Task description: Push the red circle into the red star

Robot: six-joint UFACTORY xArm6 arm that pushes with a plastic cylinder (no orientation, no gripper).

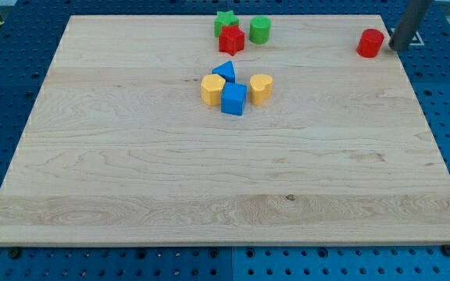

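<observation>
There are no jaws on this arm for you to check, so there is nothing to call apart or together; it ends in a plain dark rod. My tip (398,47) sits at the view's top right, just beside the red circle (371,43) on that block's right side. You cannot quite tell whether the two touch; at most a sliver separates them.

The red circle stands near the board's top right corner, well apart from everything else. It looks like a small, rigid, light block, a short cylinder on smooth wood (209,179), so expect it to slide easily and not deform. There is nothing to grasp; your contact point is its curved side wall. Because that wall is round, a push off the centre line will likely let it roll off my tip and veer away. Meet it squarely on the face opposite the target.

The red star (231,40) lies far toward the view's left along the top edge, pressed against the green star (225,21) behind it, with the green circle (259,30) just beside it on the right. That green circle sits close to the straight path, so aim slightly below it.

Lower down, a cluster of a blue triangle (224,71), blue cube (233,99), yellow hexagon (212,90) and yellow heart (261,88) stays out of the route.
</observation>
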